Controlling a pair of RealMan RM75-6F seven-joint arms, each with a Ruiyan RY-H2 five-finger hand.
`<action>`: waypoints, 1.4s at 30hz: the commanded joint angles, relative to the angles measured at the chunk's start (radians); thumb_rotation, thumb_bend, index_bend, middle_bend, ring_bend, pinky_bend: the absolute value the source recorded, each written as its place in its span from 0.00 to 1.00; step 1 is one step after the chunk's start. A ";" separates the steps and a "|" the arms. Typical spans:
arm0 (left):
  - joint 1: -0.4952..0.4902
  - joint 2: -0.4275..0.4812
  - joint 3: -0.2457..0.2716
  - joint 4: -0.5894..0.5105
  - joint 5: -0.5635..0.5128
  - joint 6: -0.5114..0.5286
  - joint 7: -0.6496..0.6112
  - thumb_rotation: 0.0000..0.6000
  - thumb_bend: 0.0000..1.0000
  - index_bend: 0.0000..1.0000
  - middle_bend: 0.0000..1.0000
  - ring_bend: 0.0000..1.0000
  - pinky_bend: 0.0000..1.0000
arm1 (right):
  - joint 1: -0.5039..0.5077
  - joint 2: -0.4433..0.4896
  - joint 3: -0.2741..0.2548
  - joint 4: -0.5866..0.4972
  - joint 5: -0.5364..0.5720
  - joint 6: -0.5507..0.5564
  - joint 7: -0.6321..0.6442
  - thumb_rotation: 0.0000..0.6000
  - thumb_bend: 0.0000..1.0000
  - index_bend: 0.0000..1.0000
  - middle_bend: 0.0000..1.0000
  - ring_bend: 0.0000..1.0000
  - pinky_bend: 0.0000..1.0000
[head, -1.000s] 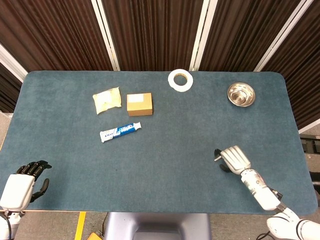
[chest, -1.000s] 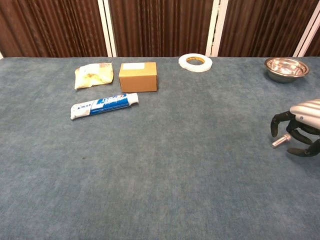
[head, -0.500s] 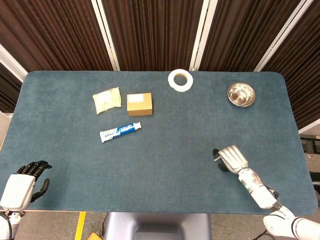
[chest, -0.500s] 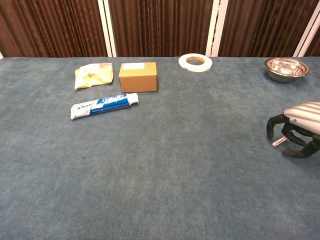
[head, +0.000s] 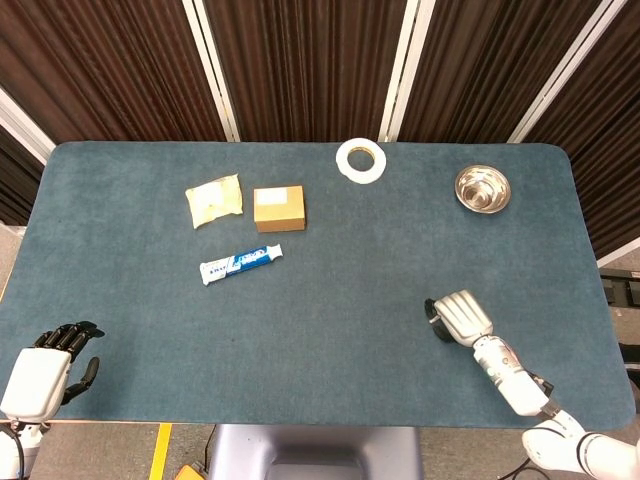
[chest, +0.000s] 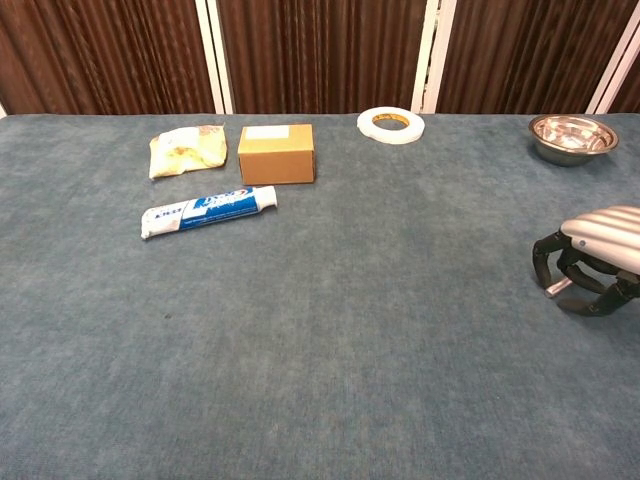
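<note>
1. My left hand sits at the near left corner of the table, just inside its edge. Its dark fingers are curled in with nothing in them. Only the head view shows it.
2. Toward the far left lies a yellowish packet, with a brown cardboard box just beside it on the right.
3. A white and blue toothpaste tube lies nearer to me than those two, angled slightly, apart from both.
4. A white tape roll lies flat at the far edge, near the middle.
5. My right hand hangs over the near right part of the table, palm down, fingers curled toward the cloth. In the chest view a small silver cylinder shows beneath the right hand's dark fingers. I cannot tell whether they grip it or only cage it.
6. A steel bowl stands upright near the far right corner, well apart from my right hand.
</note>
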 joint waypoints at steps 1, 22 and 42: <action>0.000 0.000 0.000 0.000 0.000 0.001 0.000 1.00 0.45 0.36 0.30 0.30 0.42 | 0.001 -0.002 -0.001 0.005 0.001 -0.001 -0.001 1.00 0.45 0.63 0.90 1.00 0.97; -0.001 -0.002 0.002 -0.001 0.001 -0.003 0.007 1.00 0.45 0.36 0.30 0.30 0.42 | -0.010 0.006 -0.002 -0.002 -0.010 0.048 0.039 1.00 0.48 0.77 0.90 1.00 0.97; -0.004 -0.005 0.003 0.004 0.001 -0.009 0.005 1.00 0.45 0.36 0.30 0.30 0.42 | -0.027 0.023 0.014 -0.036 -0.007 0.095 0.151 1.00 0.48 0.77 0.90 1.00 0.97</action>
